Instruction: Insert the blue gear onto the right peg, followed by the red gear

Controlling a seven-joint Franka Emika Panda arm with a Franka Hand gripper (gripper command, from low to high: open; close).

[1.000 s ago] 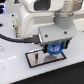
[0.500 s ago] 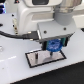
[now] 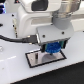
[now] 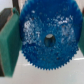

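White table (image 3: 12,67), gripper (image 3: 50,50) clamping blue gear (image 4: 47,37)

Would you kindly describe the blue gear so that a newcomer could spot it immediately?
Find the white robot arm above the black-rimmed grey base plate. Under the arm, the gripper holds the blue gear just over that plate. It is the only bright-blue thing there: a flat toothed wheel with a centre hole.

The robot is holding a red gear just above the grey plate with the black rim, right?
Not quite: the gear is blue, not red. The exterior view shows the end effector holding the blue gear just above the grey plate with the black rim, and the wrist view shows the same blue toothed wheel with its centre hole.
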